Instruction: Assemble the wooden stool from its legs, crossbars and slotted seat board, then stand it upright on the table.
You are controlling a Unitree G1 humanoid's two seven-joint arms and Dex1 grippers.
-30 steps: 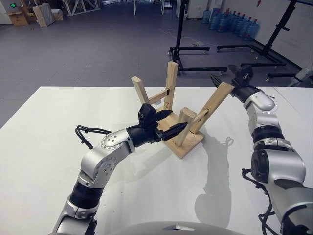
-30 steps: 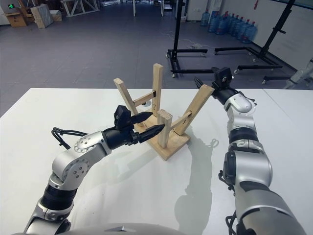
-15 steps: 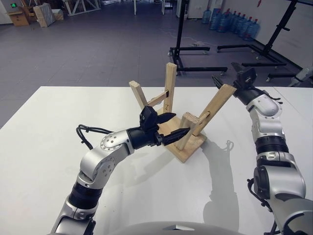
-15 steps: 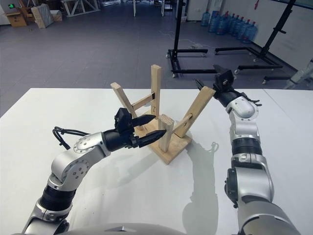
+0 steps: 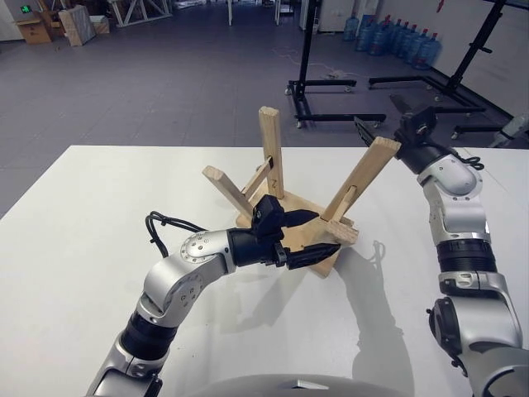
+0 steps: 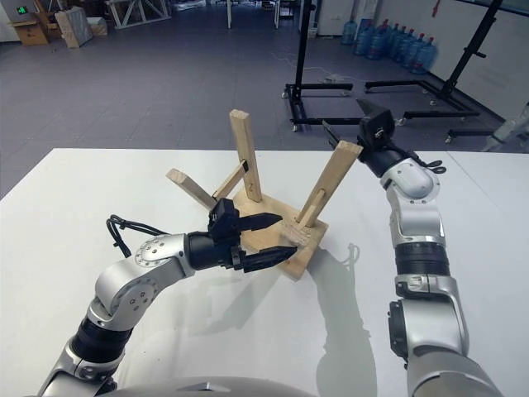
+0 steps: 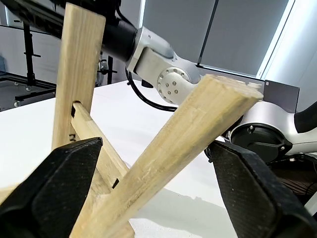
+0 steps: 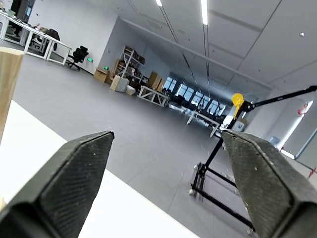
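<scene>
Left eye view: the stool stands inverted on the worktop. The left tool is released and straddles a low leg.
Right eye view: the seat board lies tilted. The right tool is released at a raised leg tip.
Left wrist view: the leg lies between parted fingers.

Open table stretches left of the stool; its splayed legs block passage directly above it.

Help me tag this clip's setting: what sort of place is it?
Probably a large workshop or warehouse-style lab hall: bare grey floor, black wheeled stands, blue water jugs along the far wall and wooden crates beyond the white table.
</scene>
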